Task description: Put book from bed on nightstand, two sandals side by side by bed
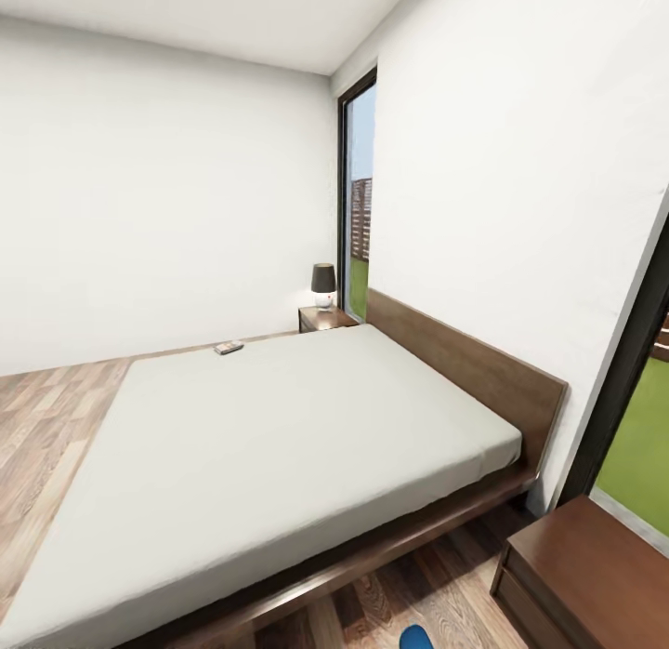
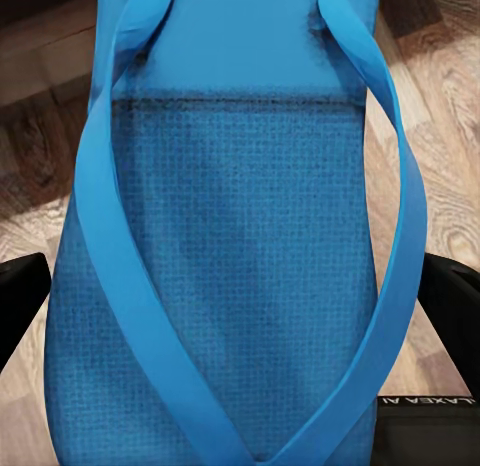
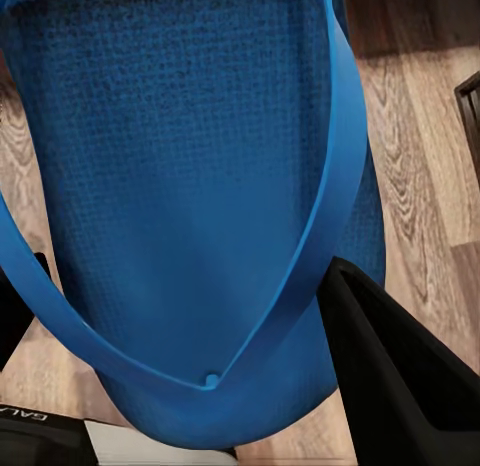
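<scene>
The book [image 1: 229, 347] lies flat on the far edge of the grey bed [image 1: 279, 444]. One dark nightstand [image 1: 323, 319] stands beyond the bed's head corner, and another nightstand [image 1: 581, 575] is close at the lower right. In the left wrist view, a bright blue sandal [image 2: 240, 186] sits between the black fingers [image 2: 20, 296] of my left gripper [image 2: 240, 306], which is shut on it above the wood floor. My right gripper [image 3: 190, 326] is shut on the other sandal [image 3: 180, 136]. A blue sandal tip [image 1: 415, 638] shows at the head view's bottom edge.
A small dark-shaded lamp [image 1: 323, 284] stands on the far nightstand. A tall black-framed window [image 1: 358, 198] is behind it, and another window [image 1: 641, 426] is at the right. The headboard [image 1: 465, 361] runs along the right wall. Wood floor [image 1: 46, 417] lies left of the bed.
</scene>
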`<state>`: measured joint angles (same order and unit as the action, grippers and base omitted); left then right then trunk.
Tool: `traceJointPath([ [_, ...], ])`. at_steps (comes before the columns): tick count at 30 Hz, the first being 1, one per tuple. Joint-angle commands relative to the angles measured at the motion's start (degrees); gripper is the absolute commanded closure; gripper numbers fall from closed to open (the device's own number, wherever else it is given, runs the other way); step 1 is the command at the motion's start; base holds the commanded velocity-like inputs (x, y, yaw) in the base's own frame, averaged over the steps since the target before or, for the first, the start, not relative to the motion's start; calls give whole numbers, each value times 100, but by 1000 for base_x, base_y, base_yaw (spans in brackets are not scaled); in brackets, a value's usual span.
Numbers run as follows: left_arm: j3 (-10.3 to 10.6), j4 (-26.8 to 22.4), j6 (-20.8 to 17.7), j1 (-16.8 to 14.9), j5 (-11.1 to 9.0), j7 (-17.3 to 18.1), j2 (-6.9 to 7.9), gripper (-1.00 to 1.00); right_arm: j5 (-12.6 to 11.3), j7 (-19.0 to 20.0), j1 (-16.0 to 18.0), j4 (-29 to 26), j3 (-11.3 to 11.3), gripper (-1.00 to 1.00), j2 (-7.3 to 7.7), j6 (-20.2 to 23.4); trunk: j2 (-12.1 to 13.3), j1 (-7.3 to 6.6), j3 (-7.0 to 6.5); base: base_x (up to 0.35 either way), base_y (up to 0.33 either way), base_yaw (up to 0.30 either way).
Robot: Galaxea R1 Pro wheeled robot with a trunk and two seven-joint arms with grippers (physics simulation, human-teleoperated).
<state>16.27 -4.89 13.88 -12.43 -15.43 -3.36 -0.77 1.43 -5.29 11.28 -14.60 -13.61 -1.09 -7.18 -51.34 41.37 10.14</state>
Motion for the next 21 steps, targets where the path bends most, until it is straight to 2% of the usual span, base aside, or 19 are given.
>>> traceJointPath([
  [1, 50, 5, 19, -5, -41, -25, -1, 100, 3, -51, 5, 14, -35, 100, -6, -14, -6, 1, 8, 0, 0, 0],
  [8, 51, 4, 35, -5, -40, -18, -2, 100, -1, -51, 5, 27, -29, 100, -16, -16, -6, 1, 8, 0, 0, 104],
  [21, 51, 6, 44, -5, -39, -7, -3, 100, 5, -51, 5, 36, -36, 100, -21, -12, -6, 1, 8, 0, 0, 272],
])
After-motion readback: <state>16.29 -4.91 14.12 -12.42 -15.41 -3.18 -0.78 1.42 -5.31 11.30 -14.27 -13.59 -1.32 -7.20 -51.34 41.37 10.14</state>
